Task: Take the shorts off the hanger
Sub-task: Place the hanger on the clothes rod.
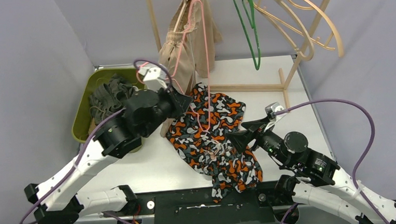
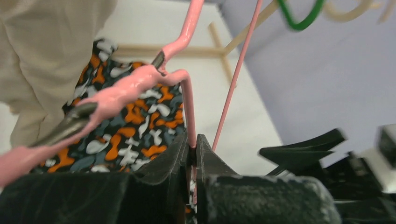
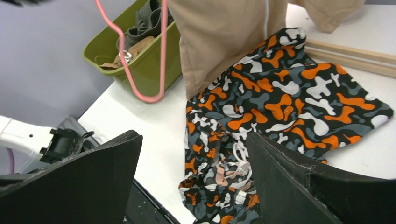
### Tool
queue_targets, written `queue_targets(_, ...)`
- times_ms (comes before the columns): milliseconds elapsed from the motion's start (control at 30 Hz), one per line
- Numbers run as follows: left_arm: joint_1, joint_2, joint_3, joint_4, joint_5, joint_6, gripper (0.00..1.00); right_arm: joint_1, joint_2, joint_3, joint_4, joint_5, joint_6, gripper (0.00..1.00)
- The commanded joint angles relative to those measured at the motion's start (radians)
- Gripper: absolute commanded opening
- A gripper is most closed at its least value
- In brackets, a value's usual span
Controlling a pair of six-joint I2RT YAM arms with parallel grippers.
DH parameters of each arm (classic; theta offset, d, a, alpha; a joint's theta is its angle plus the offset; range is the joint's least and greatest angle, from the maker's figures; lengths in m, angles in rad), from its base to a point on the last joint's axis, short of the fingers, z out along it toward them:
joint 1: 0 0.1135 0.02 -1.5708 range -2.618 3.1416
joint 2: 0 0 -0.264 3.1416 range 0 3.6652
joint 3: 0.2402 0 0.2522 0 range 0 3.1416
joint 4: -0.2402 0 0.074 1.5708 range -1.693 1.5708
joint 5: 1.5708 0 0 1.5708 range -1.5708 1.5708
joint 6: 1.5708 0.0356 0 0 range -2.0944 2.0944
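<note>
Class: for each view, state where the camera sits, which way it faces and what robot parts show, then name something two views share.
Top external: above and behind the bases, looking down on the table; the left arm and right arm show.
Left wrist: on the left arm, looking along the left gripper, shut on the pink hanger.
Right wrist: on the right arm, looking down past the open right gripper.
Shared: camouflage shorts appear in all three.
</note>
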Motion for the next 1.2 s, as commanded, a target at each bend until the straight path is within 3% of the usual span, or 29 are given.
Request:
queue_targets(0, -0.030, 0.086, 0.117, -0.224, -0.070, -0.012, 0.00, 0.010, -0.017, 0.042, 0.018, 0.105, -0.067, 0.85)
queue_targets(300, -0.132, 0.311, 0.322, -0.423, -0.193, -0.121, 0.00, 0.012, 0.042, 0.066, 0.001, 0.191, -0.171, 0.87)
queue_targets(500, -0.121, 0.433, 0.420, -0.467, -0.289, -0.125, 0.00, 0.013, 0.078, 0.067, -0.013, 0.187, -0.176, 0.87)
queue_targets(667, -0.043, 0.571, 0.587, -0.517, -0.257, -0.092, 0.00, 0.018, 0.087, 0.040, 0.016, 0.203, -0.167, 0.88)
queue_targets(900, -0.046, 0.782, 0.828, -0.661, -0.283, -0.089, 0.00, 0.062, 0.212, 0.025, 0.138, 0.238, -0.112, 0.88)
queue_targets(1067, -0.047, 0.838, 0.895, -0.687, -0.266, -0.095, 0.00, 0.193, 0.394, 0.039, 0.234, 0.471, -0.114, 0.89)
queue_targets(1167, -0.049, 0.840, 0.893, -0.685, -0.252, -0.106, 0.00, 0.254, 0.501, 0.079, 0.236, 0.688, -0.088, 0.89)
